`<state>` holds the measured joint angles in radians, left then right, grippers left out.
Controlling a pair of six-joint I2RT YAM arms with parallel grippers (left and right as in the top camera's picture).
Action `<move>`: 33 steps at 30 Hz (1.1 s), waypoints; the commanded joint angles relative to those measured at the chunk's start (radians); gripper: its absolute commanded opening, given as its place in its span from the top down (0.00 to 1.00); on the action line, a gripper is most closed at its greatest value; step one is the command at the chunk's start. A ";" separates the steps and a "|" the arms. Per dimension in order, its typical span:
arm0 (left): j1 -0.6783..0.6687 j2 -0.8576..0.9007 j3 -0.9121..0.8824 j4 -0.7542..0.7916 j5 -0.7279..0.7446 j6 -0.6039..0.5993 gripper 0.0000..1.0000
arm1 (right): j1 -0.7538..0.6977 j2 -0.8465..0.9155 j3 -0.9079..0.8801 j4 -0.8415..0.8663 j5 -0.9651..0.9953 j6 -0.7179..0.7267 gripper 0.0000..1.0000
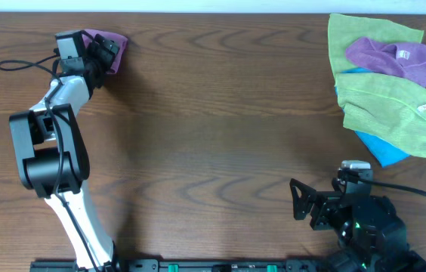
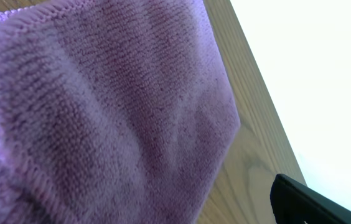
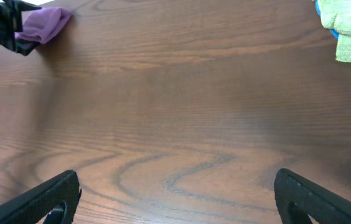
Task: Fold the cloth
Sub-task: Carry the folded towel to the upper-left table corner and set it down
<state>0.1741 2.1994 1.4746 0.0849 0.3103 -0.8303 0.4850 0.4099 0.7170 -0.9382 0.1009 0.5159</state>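
A small folded purple cloth [image 1: 115,47] lies at the table's far left corner. It also shows in the right wrist view [image 3: 45,23]. My left gripper [image 1: 101,54] is right at it, and the cloth [image 2: 101,112] fills the left wrist view. Only the gripper's right finger [image 2: 300,202] shows there, set wide to the side and clear of the cloth. The other finger is hidden by the cloth. My right gripper [image 1: 304,205] is open and empty near the front right, over bare wood [image 3: 175,193].
A pile of cloths lies at the far right: a green one [image 1: 371,34], a purple one [image 1: 390,57], another green one [image 1: 394,109] and a blue one [image 1: 383,151]. The table's back edge [image 2: 256,93] runs just beyond the purple cloth.
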 commanded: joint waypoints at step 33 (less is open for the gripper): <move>0.005 -0.161 0.017 -0.194 0.039 0.076 0.05 | -0.007 -0.003 -0.006 0.000 -0.003 0.011 0.01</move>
<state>0.1741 2.0800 1.4746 -0.0978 0.3527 -0.7776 0.4850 0.4099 0.7170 -0.9382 0.1009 0.5159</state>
